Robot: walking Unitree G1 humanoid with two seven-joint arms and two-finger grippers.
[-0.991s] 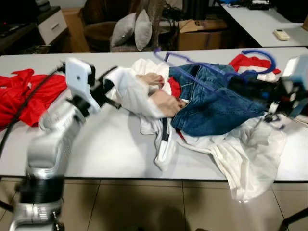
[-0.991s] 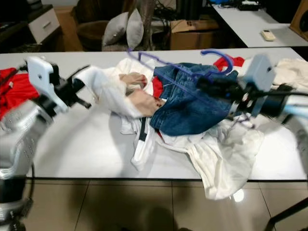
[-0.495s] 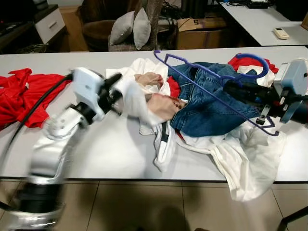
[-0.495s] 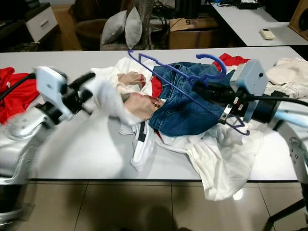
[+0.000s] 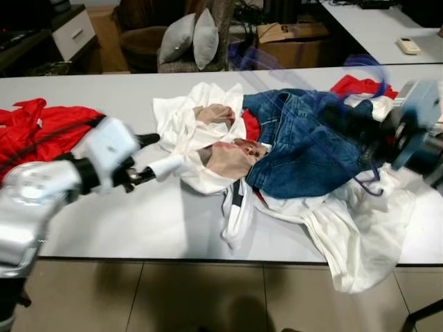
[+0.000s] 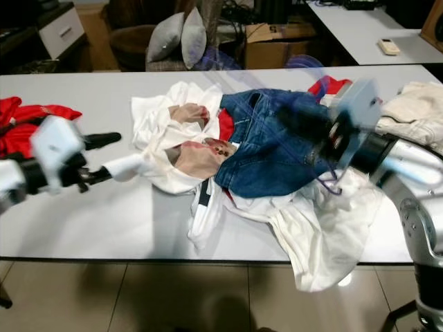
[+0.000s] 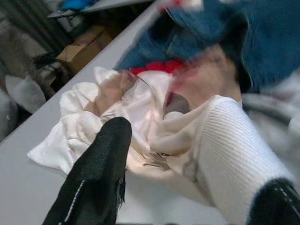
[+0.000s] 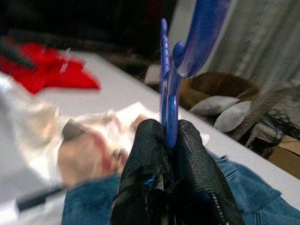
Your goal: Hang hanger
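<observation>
A blue-purple plastic hanger [image 8: 168, 70] is pinched between the black fingers of my right gripper [image 8: 171, 136], which is shut on it. That gripper [image 5: 346, 121] hovers over the blue jeans [image 5: 304, 149] at the right of the white table [image 5: 138, 214], and the hanger is a motion blur there. My left gripper [image 5: 149, 155] is low over the table left of the clothes pile. Its fingers are spread, and the ribbed cuff [image 7: 234, 150] of a white sweater's sleeve lies against one finger.
A red garment [image 5: 41, 128] lies at the table's left end and a red cloth [image 5: 356, 86] at the back right. White garments [image 5: 353, 235] hang over the front edge. Behind are pillows [image 5: 194, 38], a cardboard box [image 5: 291, 34] and a second table [image 5: 387, 31].
My left arm has dropped and pulled back to the left, and the white sleeve now stretches from its finger to the pile. The right gripper is swinging the hanger, which has gone blurred.
</observation>
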